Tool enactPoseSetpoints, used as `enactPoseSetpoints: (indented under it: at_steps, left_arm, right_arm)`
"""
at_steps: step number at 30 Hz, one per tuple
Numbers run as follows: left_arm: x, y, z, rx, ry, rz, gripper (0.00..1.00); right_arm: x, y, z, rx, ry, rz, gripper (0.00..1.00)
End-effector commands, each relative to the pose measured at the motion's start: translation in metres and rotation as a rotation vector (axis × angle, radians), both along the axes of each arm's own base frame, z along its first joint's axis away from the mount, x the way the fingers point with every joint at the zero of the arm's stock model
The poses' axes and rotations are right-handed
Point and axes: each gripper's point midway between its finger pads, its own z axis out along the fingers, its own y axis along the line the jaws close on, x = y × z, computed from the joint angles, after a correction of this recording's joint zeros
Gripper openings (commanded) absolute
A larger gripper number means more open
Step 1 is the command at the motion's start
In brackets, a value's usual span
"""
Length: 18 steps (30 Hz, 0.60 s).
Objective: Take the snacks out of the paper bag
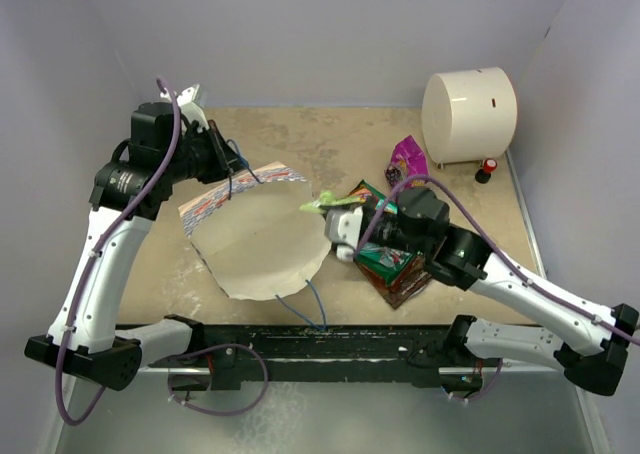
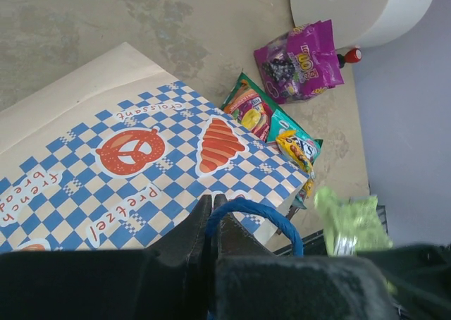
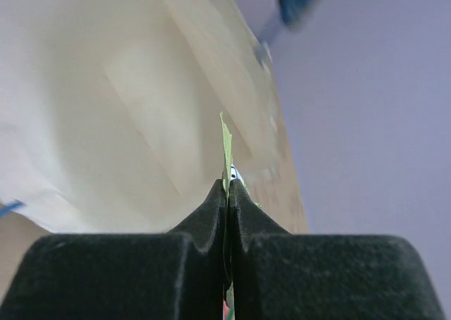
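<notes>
Black right pincer (image 3: 227, 188) right up in the lens, clamped tight on a thin lime-green foil snack packet (image 3: 225, 140), edge-on and poking out past the tips. Left pincer (image 2: 211, 201) squeezed together too, on the thin blue cord handle (image 2: 257, 211) of the white paper bag with the blue-checkered band (image 2: 141, 158), bag spreading out ahead of and below those tips. Looks like mid-extraction: green packet at the bag's edge, not set down yet. Next up, probably: swing it away from the bag, over to the pile below and behind the right pincer, then let go, all while keeping that handle lifted to stop the bag flopping. Can't make out any pile from the right wrist, just blurry bag paper ahead of the tips. From the left wrist, though: shiny magenta pouch (image 2: 303, 59) and green-and-orange packs (image 2: 257, 112) well beyond the bag. Only from overhead: dark brown and green packets (image 1: 395, 269) tucked under the right arm.
</notes>
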Motion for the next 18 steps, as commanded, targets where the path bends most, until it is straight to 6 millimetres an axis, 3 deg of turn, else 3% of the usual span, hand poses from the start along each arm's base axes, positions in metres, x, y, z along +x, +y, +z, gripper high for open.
enactPoseSetpoints:
  at_steps: [1, 3, 9, 15, 18]
  left_arm:
    - [0.005, 0.014, 0.013, 0.019, -0.043, 0.082, 0.0]
    - [0.005, 0.017, 0.01, 0.027, -0.036, 0.099, 0.0]
    - [0.003, 0.027, 0.008, 0.055, -0.031, 0.144, 0.0]
    - [0.001, 0.048, 0.01, 0.116, -0.016, 0.242, 0.0]
    - [-0.002, 0.054, 0.008, 0.136, -0.002, 0.271, 0.0]
  right_arm:
    - [0.082, -0.062, 0.003, 0.089, 0.083, -0.441, 0.0]
    - [0.1, -0.076, -0.015, 0.044, 0.12, -0.496, 0.0]
    - [0.139, -0.085, -0.085, -0.159, 0.265, -0.568, 0.0]
    - [0.166, -0.067, -0.113, -0.186, 0.335, -0.571, 0.0]
    - [0.176, -0.068, -0.134, -0.25, 0.335, -0.593, 0.0]
